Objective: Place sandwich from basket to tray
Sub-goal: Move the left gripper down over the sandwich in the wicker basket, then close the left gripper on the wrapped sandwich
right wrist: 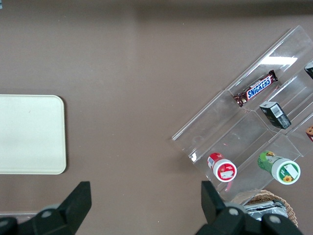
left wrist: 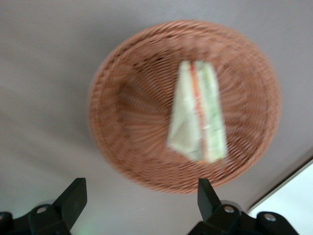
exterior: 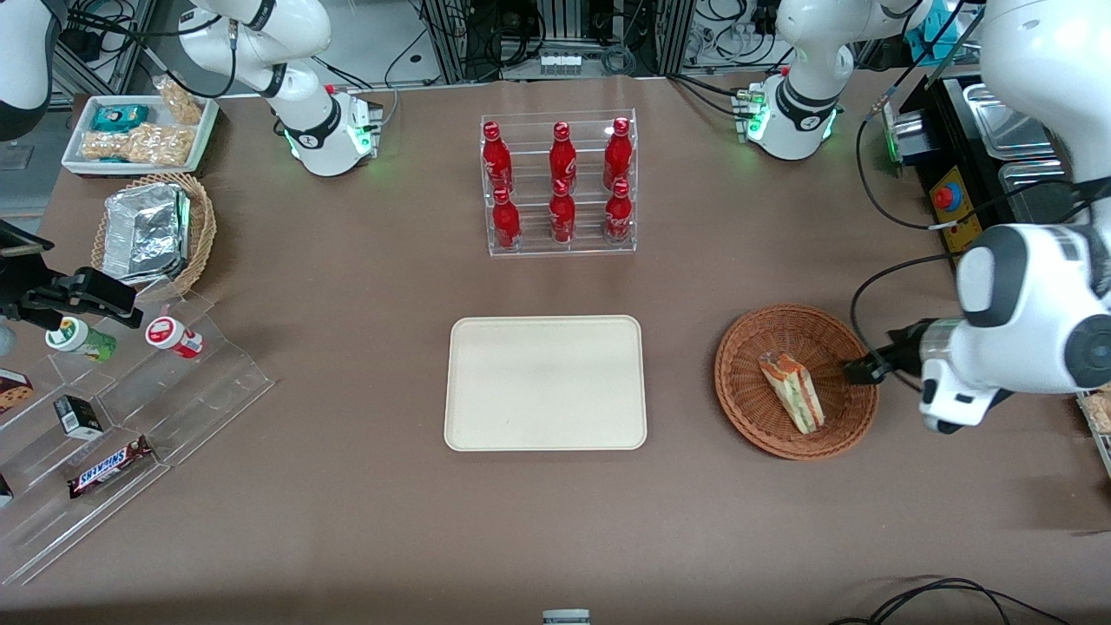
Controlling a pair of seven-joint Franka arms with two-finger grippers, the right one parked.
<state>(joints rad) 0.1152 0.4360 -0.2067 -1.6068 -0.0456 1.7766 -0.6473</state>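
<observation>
My two-finger gripper (left wrist: 139, 203) hangs above the brown table (exterior: 347, 365), off the working-arm edge of the round reddish-brown woven wicker basket (exterior: 772, 417). Jaws spread wide, nothing between them; both black fingertips (left wrist: 73, 196) are clear of the wicker.

Small wedge-shaped sandwich (exterior: 792, 391) of pale bread with orange-red and green filling layers, in clear wrap, lies flat inside the basket (left wrist: 127, 122), roughly centred, resting on the weave. In the wrist view the sandwich (left wrist: 198, 117) shows its layered cut face, and I'm not touching it.

Flat rectangular cream-coloured plastic tray (exterior: 545, 382) with rounded corners and low rim sits beside the basket toward the parked arm's end, a gap of bare table between them. Nothing on it.

Farther from the front camera than the tray: clear acrylic tiered rack (exterior: 560, 239) with six red bottles (exterior: 562, 156), upright in two rows.

Toward the parked arm's end: clear acrylic stepped display (exterior: 165, 391) holding a Snickers bar (exterior: 110, 466), a small black box (exterior: 78, 417), and two small capped bottles, one red (exterior: 174, 337) and one green (exterior: 82, 338), lying down. Farther out, a lighter tan wicker basket (exterior: 204, 221) with crumpled foil, then a white tray of snack packets (exterior: 139, 130).
</observation>
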